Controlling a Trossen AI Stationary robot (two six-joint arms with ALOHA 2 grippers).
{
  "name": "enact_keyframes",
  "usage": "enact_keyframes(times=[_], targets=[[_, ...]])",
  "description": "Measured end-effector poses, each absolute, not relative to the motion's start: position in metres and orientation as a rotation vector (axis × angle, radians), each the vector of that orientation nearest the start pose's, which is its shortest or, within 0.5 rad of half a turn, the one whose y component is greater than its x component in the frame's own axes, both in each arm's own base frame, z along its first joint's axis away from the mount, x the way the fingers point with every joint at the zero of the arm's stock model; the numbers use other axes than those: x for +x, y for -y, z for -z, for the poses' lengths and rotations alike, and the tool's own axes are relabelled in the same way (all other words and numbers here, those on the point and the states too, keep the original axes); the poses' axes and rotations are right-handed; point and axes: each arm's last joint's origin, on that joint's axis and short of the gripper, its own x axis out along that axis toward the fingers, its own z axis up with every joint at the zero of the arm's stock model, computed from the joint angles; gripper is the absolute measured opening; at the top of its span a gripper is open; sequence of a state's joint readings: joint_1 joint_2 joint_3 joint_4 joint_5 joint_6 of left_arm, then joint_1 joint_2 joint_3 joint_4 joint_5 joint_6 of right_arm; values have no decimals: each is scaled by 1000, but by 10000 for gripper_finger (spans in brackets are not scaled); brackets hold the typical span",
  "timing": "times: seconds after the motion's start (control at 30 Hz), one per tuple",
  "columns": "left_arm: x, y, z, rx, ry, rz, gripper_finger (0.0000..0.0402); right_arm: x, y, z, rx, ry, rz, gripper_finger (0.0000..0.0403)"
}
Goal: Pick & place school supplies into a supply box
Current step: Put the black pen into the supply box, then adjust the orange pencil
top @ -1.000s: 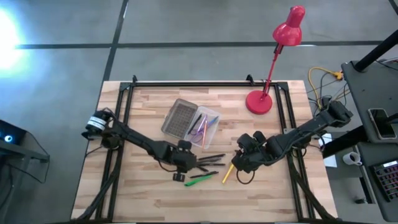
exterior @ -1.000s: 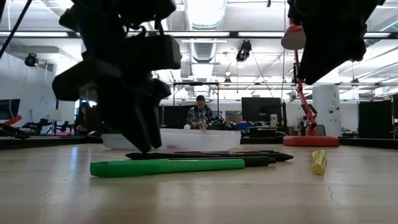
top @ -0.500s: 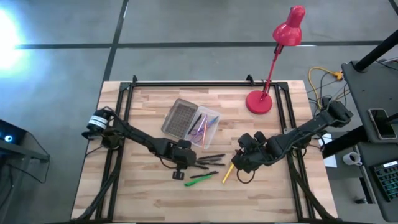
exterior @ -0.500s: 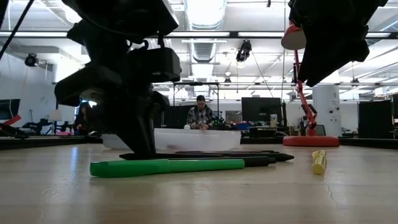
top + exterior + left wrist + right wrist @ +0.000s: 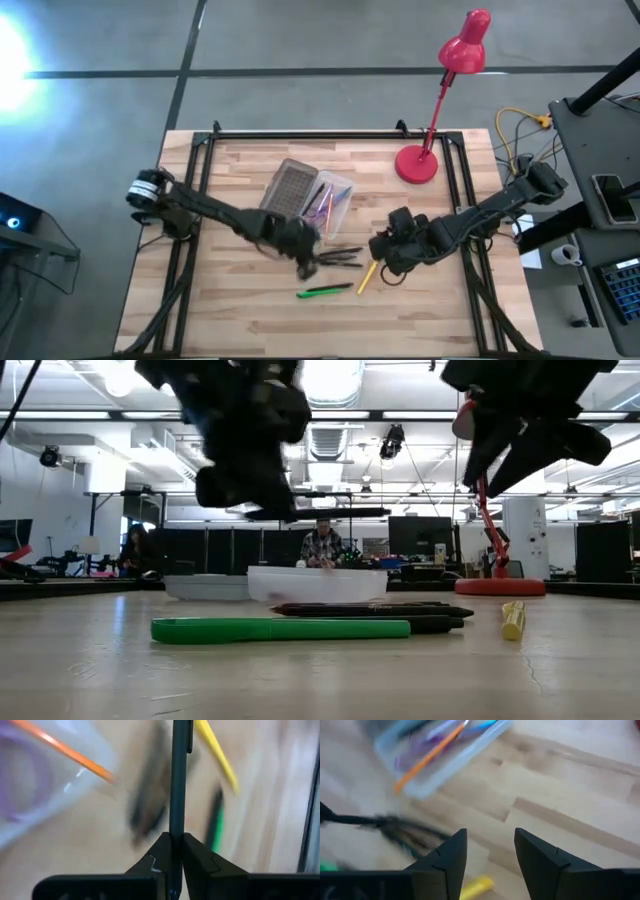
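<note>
The left gripper is clamped on a dark pen, held clear of the table just beside the box. The right gripper hovers with fingers apart above the yellow pencil. More dark pens and a green pen lie between the arms; the box holds scissors and an orange pencil.

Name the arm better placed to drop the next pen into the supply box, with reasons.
Left. The left gripper is shut on a dark pen, lifted off the table beside the supply box. The right gripper is open and empty.
</note>
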State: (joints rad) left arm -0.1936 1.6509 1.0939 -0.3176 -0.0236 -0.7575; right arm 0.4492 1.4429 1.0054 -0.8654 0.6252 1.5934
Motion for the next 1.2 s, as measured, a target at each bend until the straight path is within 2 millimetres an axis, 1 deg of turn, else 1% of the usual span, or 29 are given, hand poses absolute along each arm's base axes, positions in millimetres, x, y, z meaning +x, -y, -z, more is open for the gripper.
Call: enact_keyframes(times=[0.1,0.27,0.4,0.53,0.63,0.7,0.8,0.9,1.03,1.2], targets=[[338,37,-212,-778,-768,-316,13,240,-95,-229,815,-580,966,151],[342,-5,-201,-978,-584,-416,14,241,-95,-230,818,-563,969,146],[338,-37,-185,-1029,-587,-541,14,241,-95,-230,817,-562,967,146],[335,-55,-182,-1058,-560,-603,17,245,-96,-231,789,-566,915,149],[334,-61,-182,-1063,-560,-622,32,252,-98,-233,767,-580,839,153],[335,-62,-184,-1067,-545,-611,50,255,-96,-234,760,-604,811,156],[335,-60,-184,-1085,-573,-574,77,257,-89,-233,745,-617,818,162],[335,-54,-183,-1091,-595,-556,95,259,-82,-233,734,-619,834,167],[337,-47,-185,-1111,-604,-541,102,261,-77,-233,726,-638,834,169],[340,-39,-190,-1090,-606,-502,98,261,-76,-233,713,-660,822,165]])
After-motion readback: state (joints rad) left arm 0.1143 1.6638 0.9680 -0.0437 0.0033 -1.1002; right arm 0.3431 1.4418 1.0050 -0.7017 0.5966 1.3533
